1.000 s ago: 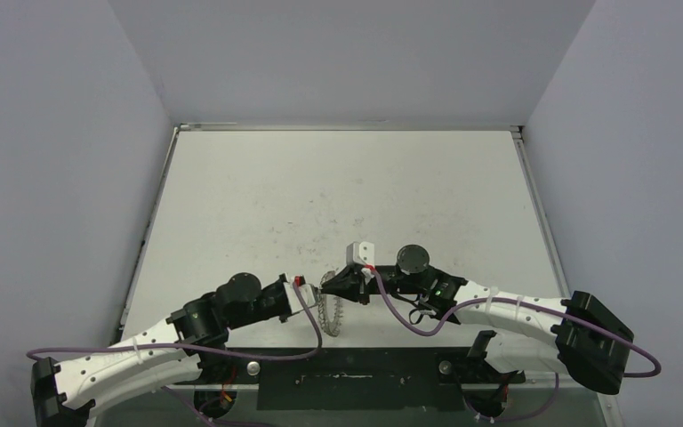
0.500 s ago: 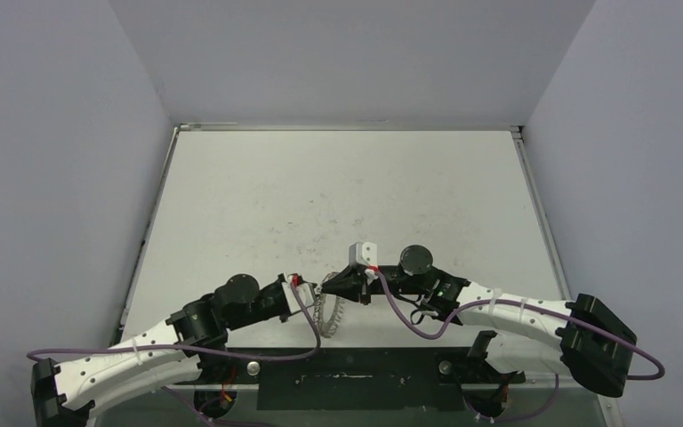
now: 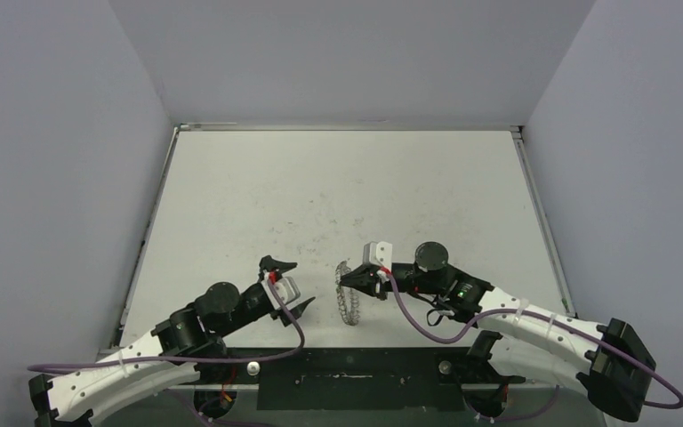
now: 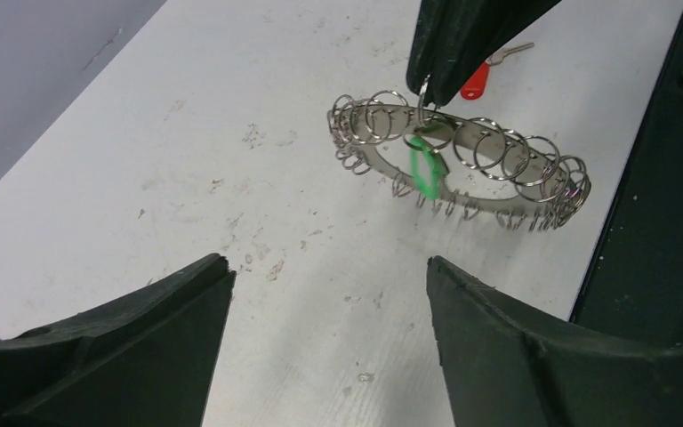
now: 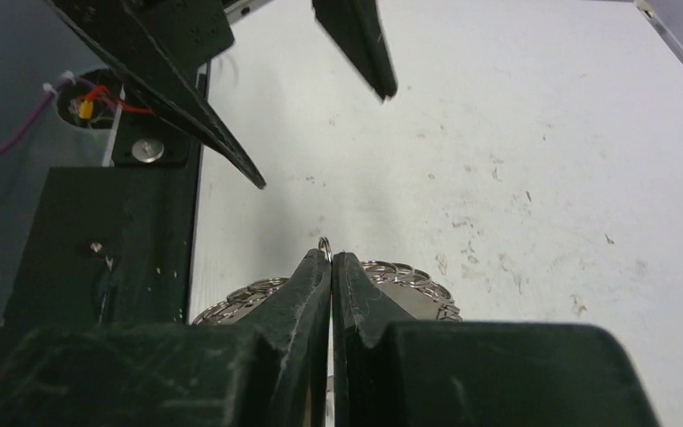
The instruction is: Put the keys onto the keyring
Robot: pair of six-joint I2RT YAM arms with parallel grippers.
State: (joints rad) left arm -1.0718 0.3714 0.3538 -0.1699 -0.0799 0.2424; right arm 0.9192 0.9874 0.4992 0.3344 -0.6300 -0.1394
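Top external: a scuffed white table [image 3: 320,187] sits boxed in by plain grey-lilac walls [image 3: 53,133], with two arms reaching inward from a black base plate [image 3: 356,388] at the near edge. The left gripper [image 3: 290,285] stands spread wide and holds nothing. Just beside it, the right gripper [image 3: 350,279] is pressed together on the keyring [image 3: 348,307], which is seen almost edge-on near the table's front edge. Neither key can be made out from here.

Left wrist: only this view shows both keys. The single keyring hangs tilted from one wire loop pinched in the right gripper's tips. The green-tagged key [image 4: 425,169] shows inside the ring's central hole, below the pinched loop. The red-tagged key [image 4: 478,78] lies flat on the table just beyond the ring, partly hidden behind the gripper.

Right wrist: two dark fingers [image 5: 307,276] close on one small loop, with the ring's fringe either side. The left gripper's two fingers are parted beyond it. No key is visible in this view.
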